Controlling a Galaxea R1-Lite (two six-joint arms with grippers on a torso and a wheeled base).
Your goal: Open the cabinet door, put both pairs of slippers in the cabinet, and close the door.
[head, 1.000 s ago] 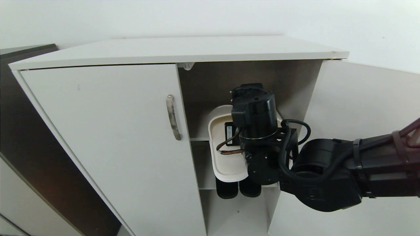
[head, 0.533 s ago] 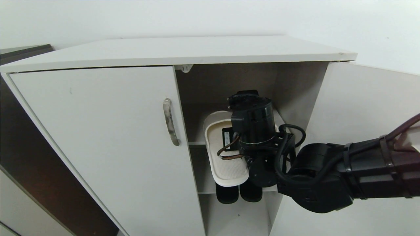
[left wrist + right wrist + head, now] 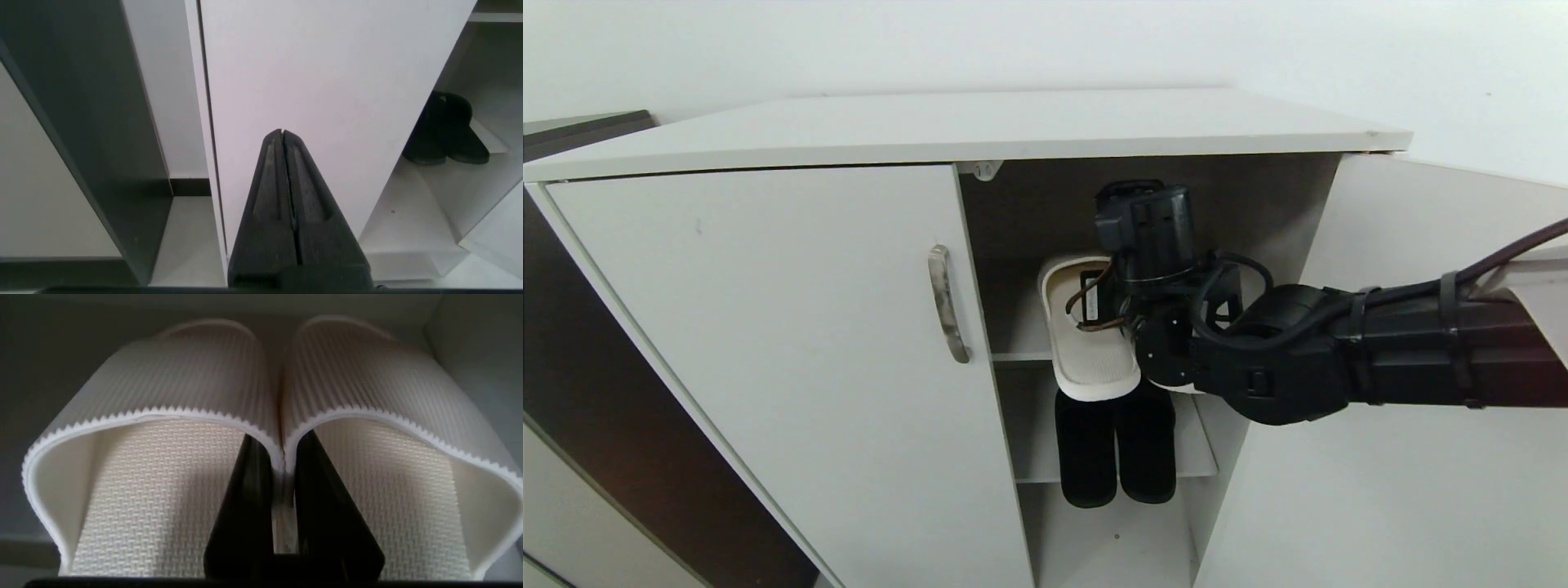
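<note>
The cream slippers [image 3: 188, 376] are held as a pair in the cabinet's [image 3: 972, 122] upper compartment, toes inward and side by side. Their heels project past the front edge of the upper shelf [image 3: 1021, 356]. Whether the soles rest on that shelf cannot be told.

The right gripper [image 3: 282, 457] enters from the heel end. Its two black fingers [image 3: 245, 506] stand one in each slipper, set narrow and pinching the two adjoining inner strap walls together between them.

Directly below, the black slippers [image 3: 1115, 445] lie side by side on the middle shelf [image 3: 1196, 457], near its right end. Their heels overhang its front edge. They are apart from the cream pair.

The right wrist and forearm occupy most of the open half of the cabinet in front of the upper compartment. The open right door [image 3: 1405, 327] stands swung out just beside that arm.

The closed left door [image 3: 768, 327] covers the other half of the cabinet, its metal handle [image 3: 947, 302] near its inner edge.

The left gripper [image 3: 282, 135] is low before the closed left door, its fingers pressed together with nothing between them. Contact with the door cannot be told.
</note>
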